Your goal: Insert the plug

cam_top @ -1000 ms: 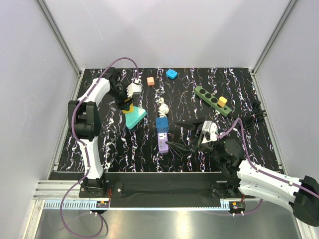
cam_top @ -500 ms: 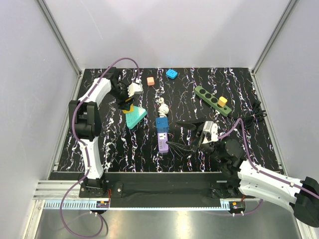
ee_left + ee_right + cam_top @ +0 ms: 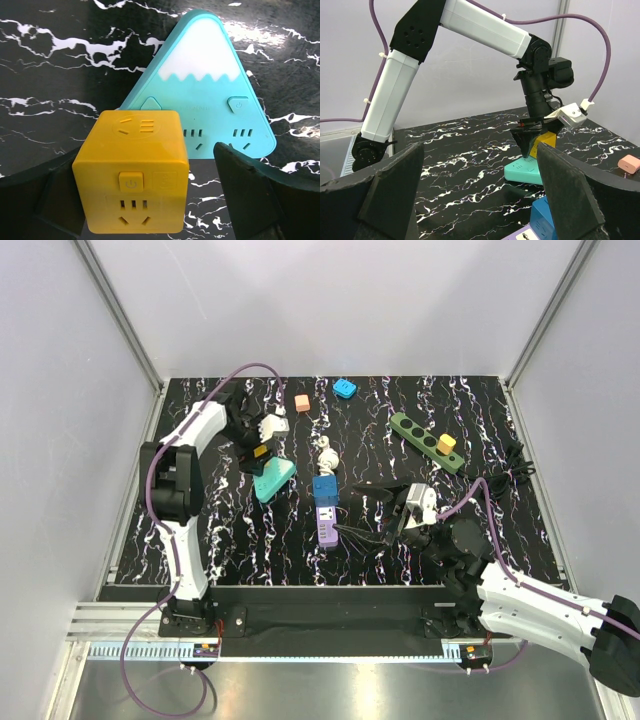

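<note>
With the left end effector (image 3: 147,195) open around the yellow plug (image 3: 131,172) on the teal socket block (image 3: 205,95), and the right end effector (image 3: 480,190) open too, a rising finger could catch the plug and unseat it.

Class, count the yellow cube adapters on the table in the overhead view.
2. One yellow cube sits on the teal triangular socket, on the left; the other stands on the green power strip, on the right. None seems hidden.

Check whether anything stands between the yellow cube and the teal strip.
Nothing visible does. The cube appears to rest on a corner of the strip, inside the open left gripper.
</note>
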You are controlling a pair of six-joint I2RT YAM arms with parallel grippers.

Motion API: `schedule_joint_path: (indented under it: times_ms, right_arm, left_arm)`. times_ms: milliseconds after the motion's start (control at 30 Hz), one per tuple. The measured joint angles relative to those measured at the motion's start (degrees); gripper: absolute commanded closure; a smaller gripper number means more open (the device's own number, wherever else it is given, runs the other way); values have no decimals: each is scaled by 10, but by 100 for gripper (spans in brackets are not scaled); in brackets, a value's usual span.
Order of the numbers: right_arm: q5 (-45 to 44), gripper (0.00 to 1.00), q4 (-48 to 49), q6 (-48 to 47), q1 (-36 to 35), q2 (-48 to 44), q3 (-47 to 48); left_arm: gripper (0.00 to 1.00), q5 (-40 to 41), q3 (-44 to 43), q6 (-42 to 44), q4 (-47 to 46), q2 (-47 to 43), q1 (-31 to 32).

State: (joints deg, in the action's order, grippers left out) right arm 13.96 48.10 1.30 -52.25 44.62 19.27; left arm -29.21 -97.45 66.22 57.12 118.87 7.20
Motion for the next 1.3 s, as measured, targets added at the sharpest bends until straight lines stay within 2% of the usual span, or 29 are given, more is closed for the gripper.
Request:
schedule_joint_path:
  times_ms: [333, 633, 767, 833, 933, 1000, 1067, 1200, 1233, 1267, 1300]
  right_arm:
    - [0, 0, 0, -2, 0, 2, 0]
    - [2, 1, -6, -3, 0, 4, 0]
    - [0, 0, -11, -4, 0, 10, 2]
    - [-4, 0, -13, -4, 0, 19, 5]
    - [-14, 1, -17, -4, 0, 27, 9]
    - [-14, 0, -19, -4, 0, 27, 10]
    - [-13, 0, -21, -4, 0, 27, 10]
    - [-14, 0, -25, -4, 0, 27, 10]
    - [-14, 0, -28, -4, 0, 26, 10]
    - [-14, 0, -30, -4, 0, 25, 10]
    - [-15, 0, -33, -4, 0, 23, 10]
  left_arm:
    - [1, 6, 20, -17, -5, -34, 0]
    - [1, 19, 68, -63, -59, -144, 0]
    - [1, 19, 117, -99, -86, -214, 3]
    - [1, 27, 145, -136, -105, -261, 7]
    - [1, 81, 154, -233, -154, -322, 23]
    - [1, 119, 138, -330, -182, -348, 30]
    - [1, 120, 101, -417, -205, -362, 28]
    - [1, 119, 68, -536, -244, -369, 10]
    - [33, 122, 64, -559, -245, -363, 6]
    - [75, 124, 63, -585, -246, -354, 3]
    - [100, 123, 64, -603, -244, -343, 2]
